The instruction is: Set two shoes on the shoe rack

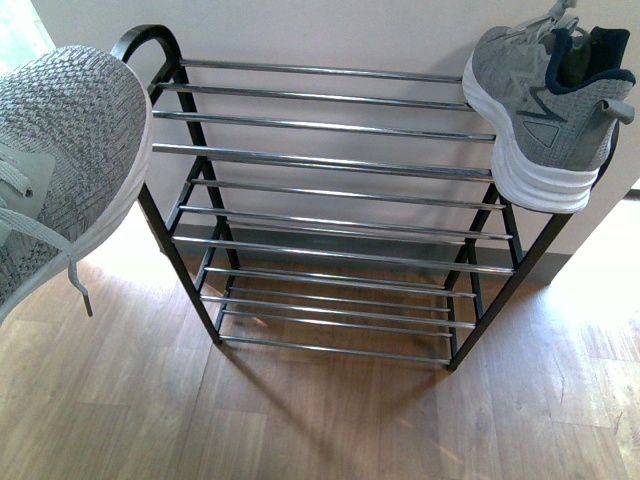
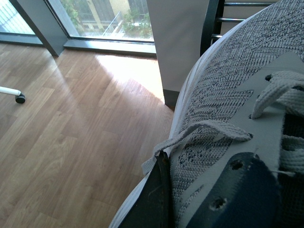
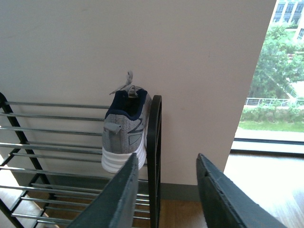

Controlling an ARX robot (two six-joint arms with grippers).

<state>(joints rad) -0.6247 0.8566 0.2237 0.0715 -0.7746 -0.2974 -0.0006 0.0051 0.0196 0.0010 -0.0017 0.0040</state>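
The shoe rack (image 1: 330,162) stands on the wooden floor (image 1: 300,420), its back against a pale wall (image 1: 330,30). One grey sneaker (image 1: 545,110) rests upright on the top shelf's silver rods at the right end, heel toward the front.

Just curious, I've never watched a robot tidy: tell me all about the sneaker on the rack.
The sneaker is grey knit with a thick, ribbed white sole, navy lining and pale laces. It stands upright at the right end of the rack's top shelf, toe towards the wall, heel towards the robot, beside the black end frame. Its sole rests on the rods; the open right gripper is clear of it.
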